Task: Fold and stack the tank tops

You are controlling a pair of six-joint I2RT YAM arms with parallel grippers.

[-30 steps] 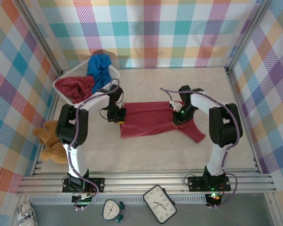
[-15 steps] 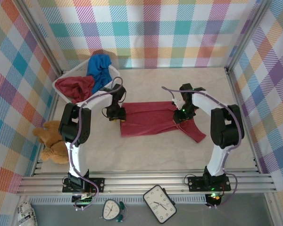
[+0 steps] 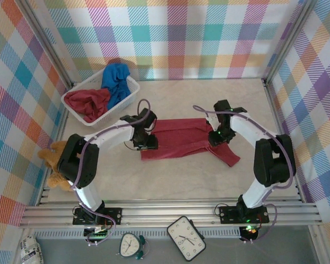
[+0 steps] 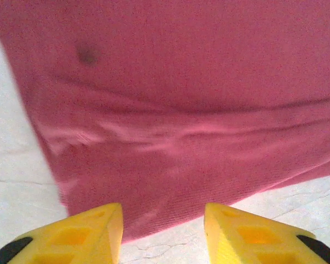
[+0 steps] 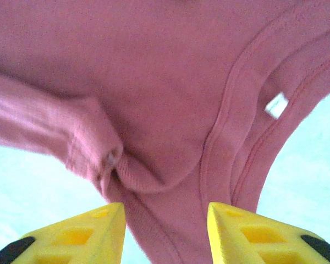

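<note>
Folding the first top is the step in hand, by my read. The dark red tank top (image 3: 179, 140) lies flat mid-table, long side running left to right. Your left gripper (image 3: 147, 142) sits at its left end and your right gripper (image 3: 215, 137) at the strap end.

- Left wrist view: yellow fingers (image 4: 93, 231) spread, nothing between them, cloth edge just ahead, a ripple across the fabric.
- Right wrist view: fingers (image 5: 247, 234) spread and empty, over a bunched armhole seam and the neck binding with its white label (image 5: 276, 105).

Doing it well:
- Take every layer at the near edge, not just the top one.
- Gather the loose strap (image 3: 229, 157) trailing toward the near right before you fold, or it will poke out.
- Lift both ends level and together so the crease lands straight.

Room:
- The bare table (image 3: 181, 181) on the near side is wide open, and the far side is open up to the back wall.
- The basket (image 3: 133, 91) at far left holds the second dark red top (image 3: 87, 102) and the blue top (image 3: 115, 82), near your left arm's reach.
- The teddy bear (image 3: 55, 165) sits at the left edge, touching the left arm's elbow as far as I can tell.
- Your right elbow is near the side wall.
</note>
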